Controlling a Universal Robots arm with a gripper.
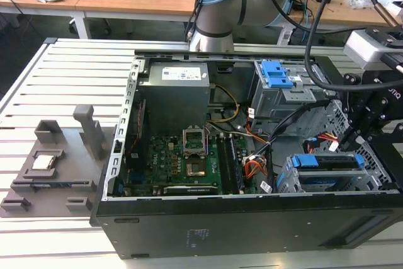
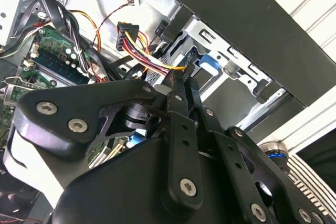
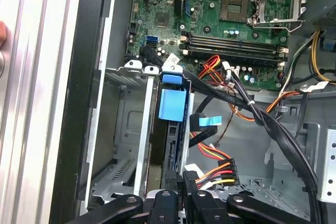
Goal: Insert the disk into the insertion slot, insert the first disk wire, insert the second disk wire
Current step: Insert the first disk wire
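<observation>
the disk (image 3: 171, 106) sat in the insertion slot (image 3: 126, 129) — its blue carrier framed in the grey cage. the gripper (image 3: 177, 179) hung just beside it, fingers (image 2: 176, 108) pinched nearly together next to the plug of a yellow-red-black disk wire (image 3: 212, 174).

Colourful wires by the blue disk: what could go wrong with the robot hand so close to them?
1. The gripper is right against the red, yellow and orange wires beside the disk, so it might snag or tug them.
2. The thick black cables run close past the insertion slot where the disk sits. They could get in the way or get pinched if the arm moves sideways.
</observation>
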